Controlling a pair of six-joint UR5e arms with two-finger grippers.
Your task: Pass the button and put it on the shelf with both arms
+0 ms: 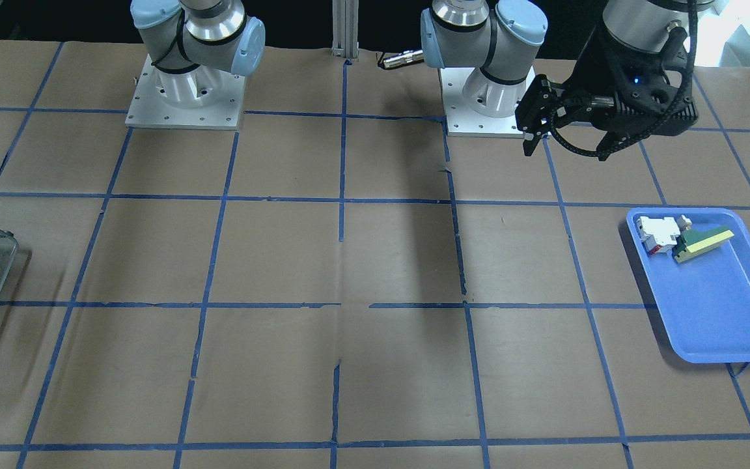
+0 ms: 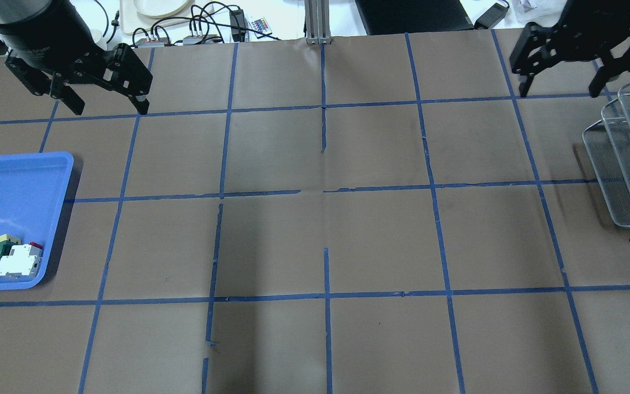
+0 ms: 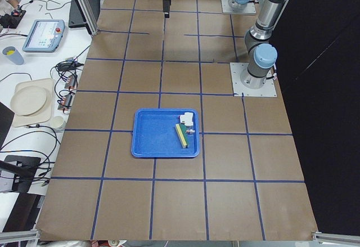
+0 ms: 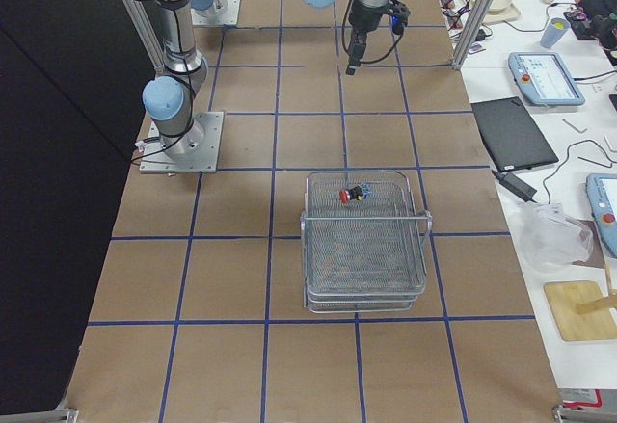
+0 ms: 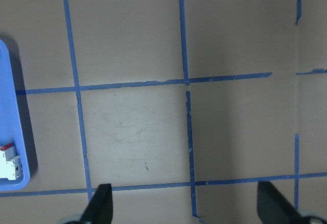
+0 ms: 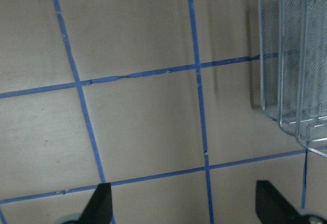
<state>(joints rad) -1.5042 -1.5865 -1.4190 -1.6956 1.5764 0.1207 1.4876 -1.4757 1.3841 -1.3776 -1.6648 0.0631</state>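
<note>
The button (image 4: 353,193) is seen lying in the wire-mesh shelf (image 4: 366,215). On the left gripper (image 2: 110,105) and right gripper (image 2: 558,89) the jaws are spread wide and empty. Placement is judged done; any retreat is best made without brushing the shelf

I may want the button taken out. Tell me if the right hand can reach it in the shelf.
Probably yes. The button lies uncovered in the shelf, nothing over it, and the right hand hangs open and empty near the shelf.
</note>
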